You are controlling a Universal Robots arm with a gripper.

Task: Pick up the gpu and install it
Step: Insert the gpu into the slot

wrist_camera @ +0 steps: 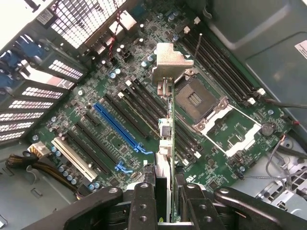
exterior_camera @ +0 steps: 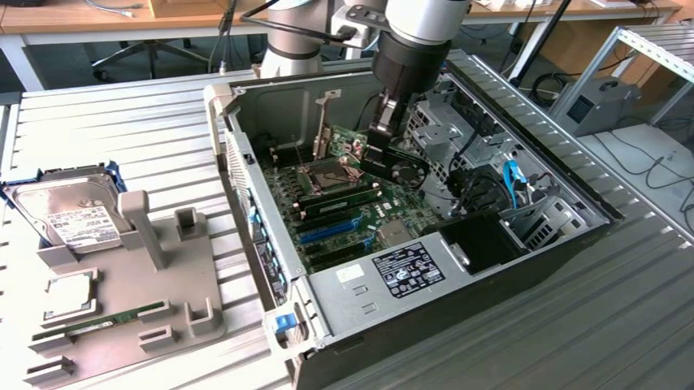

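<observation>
Your end effector is closed on the gpu. It holds the card on edge inside the open computer case, above the motherboard, presumably so the connector edge faces the expansion slots.

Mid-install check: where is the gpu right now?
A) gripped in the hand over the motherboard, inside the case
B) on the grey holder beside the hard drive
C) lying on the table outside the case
A: the hand is clamped on the gpu, which hangs edge-on above the motherboard inside the case.
</observation>
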